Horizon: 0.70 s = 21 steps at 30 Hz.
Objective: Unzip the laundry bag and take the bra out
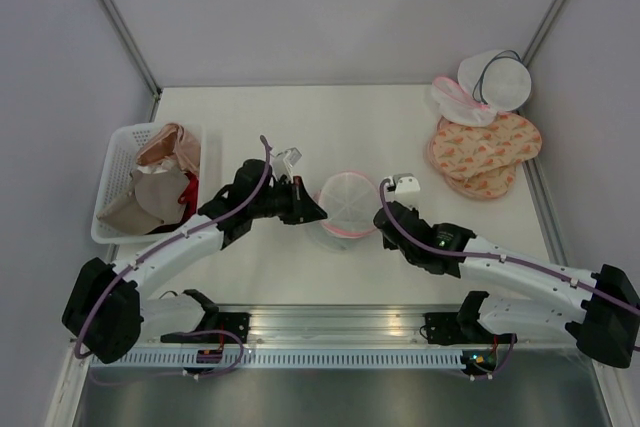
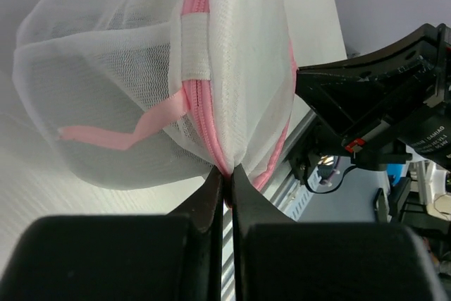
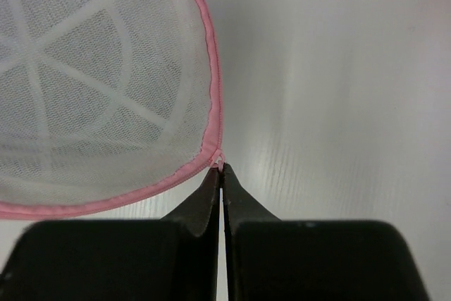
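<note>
Inside laundry bag [image 1: 346, 201], contents indistinct

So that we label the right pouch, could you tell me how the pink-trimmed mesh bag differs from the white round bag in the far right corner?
Trim: the pink-trimmed bag has pink edging and a pink zipper; the corner bag has dark trim. State: the pink-trimmed bag is pinched by the left gripper and right gripper; the corner bag lies untouched beside peach patterned bags. Both are round and white.
</note>
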### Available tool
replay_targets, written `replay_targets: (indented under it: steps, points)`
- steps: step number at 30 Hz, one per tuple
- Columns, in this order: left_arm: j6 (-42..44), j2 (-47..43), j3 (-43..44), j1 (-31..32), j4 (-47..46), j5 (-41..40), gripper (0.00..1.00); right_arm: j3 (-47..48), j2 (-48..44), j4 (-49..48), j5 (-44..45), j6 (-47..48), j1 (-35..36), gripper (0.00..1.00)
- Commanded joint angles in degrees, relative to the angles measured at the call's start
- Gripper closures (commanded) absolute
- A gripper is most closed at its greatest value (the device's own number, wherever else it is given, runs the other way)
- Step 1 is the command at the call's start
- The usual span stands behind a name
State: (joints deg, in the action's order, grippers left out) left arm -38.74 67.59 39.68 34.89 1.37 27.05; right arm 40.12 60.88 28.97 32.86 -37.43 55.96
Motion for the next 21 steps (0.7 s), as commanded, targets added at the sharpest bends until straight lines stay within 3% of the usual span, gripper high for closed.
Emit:
replay_targets:
  steps: [1, 5, 7, 8, 9, 10, 14, 16, 19, 21]
  points:
    - [7.54, 2.01, 4.34, -1.84, 4.0, -2.69, 0.98, 0.67, 0.47, -0.4, 3.18, 1.66, -0.86, 1.0]
    - [8.07, 8.41, 8.03, -4.13, 0.84, -4.98, 0.98, -1.7, -0.93, -3.65, -0.86, 0.96, -0.86, 1.0]
    - [7.54, 10.88, 9.44, -4.83, -1.01, -6.82, 0.84, -3.55, -1.47, -6.45, -3.41, 0.25, -0.94, 0.99]
    - [7.19, 11.76, 9.8, -5.01, -3.28, -8.23, 0.75, -3.99, -1.64, -7.08, -4.11, 0.08, -0.86, 0.99]
    - [5.71, 13.16, 9.54, -5.1, -4.17, -9.72, 0.39, -4.26, -1.47, -7.87, -4.82, -0.36, -0.86, 1.0]
    - [4.13, 13.61, 9.36, -5.1, -4.35, -11.73, 0.25, -4.87, -1.38, -9.1, -5.96, -0.54, -0.86, 1.0]
    - [-1.24, 9.33, 6.12, -4.92, -4.62, -18.76, 0.18, -5.22, -0.07, -10.68, -9.47, -1.15, -0.86, 0.99]
    - [-4.49, 2.68, 1.82, -4.92, -4.36, -21.24, 0.14, -5.84, -0.06, -12.78, -11.75, -1.07, -0.86, 1.0]
    - [-8.88, -6.73, -3.81, -4.57, -3.3, -21.95, 0.09, -7.68, -0.68, -19.62, -20.79, 0.68, -0.77, 1.0]
    - [-11.78, -10.97, -7.15, -4.14, -3.21, -20.29, 0.0, -8.82, -0.77, -24.55, -31.6, 2.62, -0.77, 1.0]
